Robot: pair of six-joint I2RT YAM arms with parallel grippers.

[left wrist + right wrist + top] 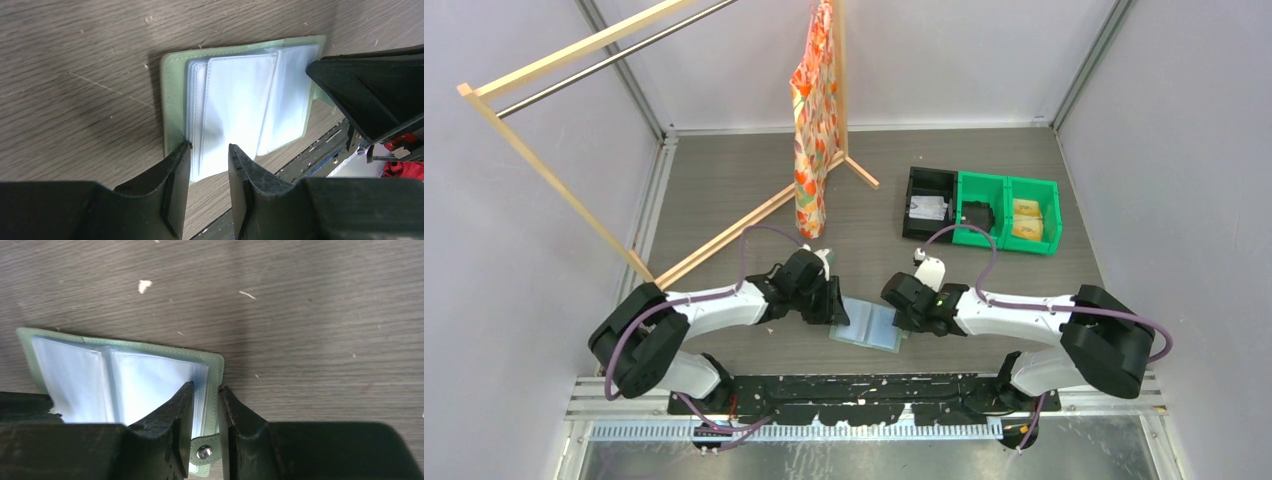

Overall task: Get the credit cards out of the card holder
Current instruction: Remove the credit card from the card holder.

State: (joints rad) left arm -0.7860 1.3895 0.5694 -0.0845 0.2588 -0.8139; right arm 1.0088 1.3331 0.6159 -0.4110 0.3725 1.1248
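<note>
My two arms reach low and inward. The card holder [871,325] lies open on the table [724,190] between them. The left gripper [207,150] has its jaws apart, astride the clear sleeves [235,100]. The right gripper [205,387] straddles the holder's snap tab [202,454] edge, jaws narrow; I cannot tell if it pinches.

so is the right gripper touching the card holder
Cannot tell. In the right wrist view the jaws of the right gripper straddle the snap-tab edge of the card holder, but contact is not plain.
</note>
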